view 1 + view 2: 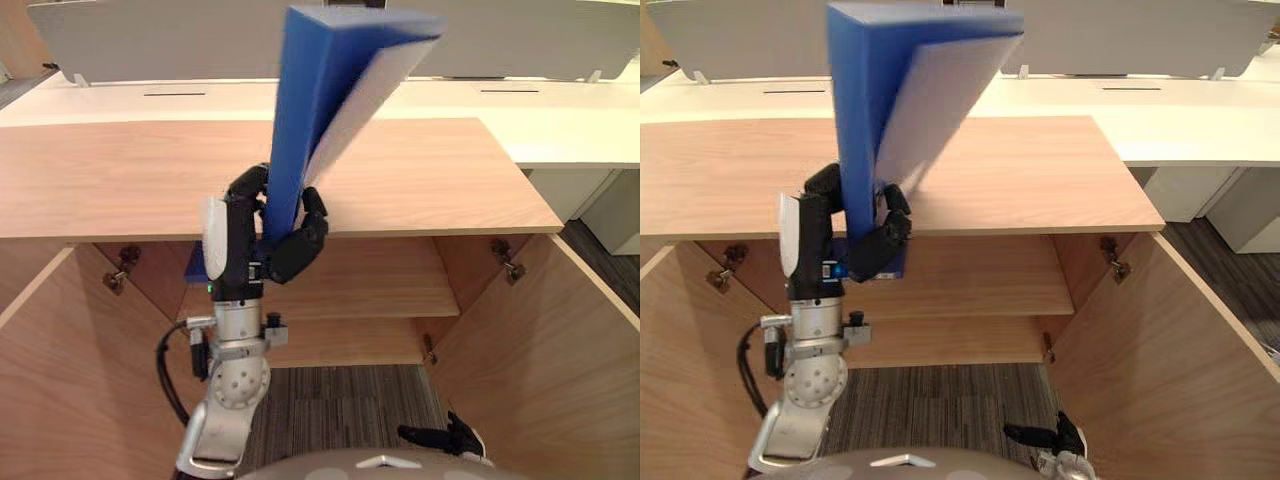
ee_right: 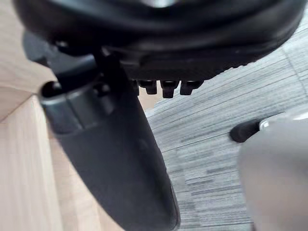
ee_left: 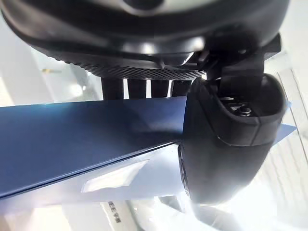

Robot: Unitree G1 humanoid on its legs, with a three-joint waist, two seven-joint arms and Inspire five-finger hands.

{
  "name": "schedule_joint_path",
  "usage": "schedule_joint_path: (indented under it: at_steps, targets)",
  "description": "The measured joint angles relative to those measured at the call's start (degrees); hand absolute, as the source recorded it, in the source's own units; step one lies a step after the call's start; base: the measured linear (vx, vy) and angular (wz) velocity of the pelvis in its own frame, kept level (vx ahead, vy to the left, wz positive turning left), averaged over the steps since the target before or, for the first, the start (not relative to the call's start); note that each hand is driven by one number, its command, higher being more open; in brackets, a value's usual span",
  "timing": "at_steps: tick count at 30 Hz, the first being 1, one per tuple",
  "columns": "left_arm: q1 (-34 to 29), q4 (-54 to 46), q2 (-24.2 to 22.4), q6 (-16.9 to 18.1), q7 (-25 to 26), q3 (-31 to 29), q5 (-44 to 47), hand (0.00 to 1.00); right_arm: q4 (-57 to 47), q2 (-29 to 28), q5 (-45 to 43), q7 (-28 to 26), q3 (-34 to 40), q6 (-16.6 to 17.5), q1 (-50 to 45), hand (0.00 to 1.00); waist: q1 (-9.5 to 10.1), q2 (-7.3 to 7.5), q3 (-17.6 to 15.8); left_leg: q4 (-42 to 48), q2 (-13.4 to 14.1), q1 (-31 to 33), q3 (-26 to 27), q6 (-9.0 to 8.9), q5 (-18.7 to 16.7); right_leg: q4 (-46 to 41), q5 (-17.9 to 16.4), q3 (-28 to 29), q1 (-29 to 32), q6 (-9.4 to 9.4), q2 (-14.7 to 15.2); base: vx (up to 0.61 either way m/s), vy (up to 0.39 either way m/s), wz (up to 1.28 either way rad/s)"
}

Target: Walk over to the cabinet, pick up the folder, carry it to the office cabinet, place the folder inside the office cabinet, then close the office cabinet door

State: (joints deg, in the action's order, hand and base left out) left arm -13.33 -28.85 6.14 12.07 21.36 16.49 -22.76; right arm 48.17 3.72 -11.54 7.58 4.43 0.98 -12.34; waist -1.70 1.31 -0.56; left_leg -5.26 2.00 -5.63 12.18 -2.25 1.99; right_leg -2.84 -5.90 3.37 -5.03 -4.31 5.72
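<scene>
My left hand [image 1: 292,245] is shut on a thick blue folder [image 1: 310,90] with a white inner face. It holds the folder upright by its lower end, tilted a little to the right, and the left wrist view shows the fingers [image 3: 144,88] and thumb clamped on the blue cover [image 3: 72,139]. The folder stands in front of the open office cabinet [image 1: 420,180], its lower end level with the upper shelf [image 1: 380,280]. My right hand [image 1: 440,437] hangs low over the carpet at the lower right, with relaxed fingers and nothing in it.
Both cabinet doors stand wide open, the left door [image 1: 70,370] and the right door [image 1: 540,350] flanking me. A lower shelf [image 1: 350,345] lies under the upper one. White desks [image 1: 560,120] with grey screens run behind the cabinet. Grey carpet [image 1: 340,410] covers the floor.
</scene>
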Motion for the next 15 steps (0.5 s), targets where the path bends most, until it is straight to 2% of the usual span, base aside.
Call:
schedule_joint_path:
  at_steps: [6,10,15]
  targets:
    - [-2.9,-0.2,-0.8,0.4,-4.6,6.8,17.4,0.0,-13.3,-2.0,0.0,0.9,-1.6,0.6,-2.0,1.0,-0.47,-0.43,0.1,-0.1,-0.2,0.2,0.2,0.3,0.2,0.0,0.6,0.3,0.3,-0.5,0.0,-0.04,0.001,-0.03]
    - [-4.3,-0.2,-0.7,0.2,-9.8,7.6,28.0,0.0,-27.1,-2.2,0.3,1.7,-2.5,1.1,-3.4,1.0,-0.58,-0.51,0.0,0.1,-0.2,0.5,1.2,0.42,0.4,0.1,1.2,1.3,1.2,-0.74,0.0,-0.02,0.007,-0.12]
    - [-4.4,-0.2,-0.7,0.2,-10.7,6.7,31.2,0.0,-41.2,-2.5,0.7,1.6,-2.7,2.9,-6.6,1.0,-0.78,-0.47,0.0,0.1,-0.2,0.4,1.3,0.48,0.4,0.1,1.4,1.5,1.2,-0.92,0.0,0.0,0.002,-0.02]
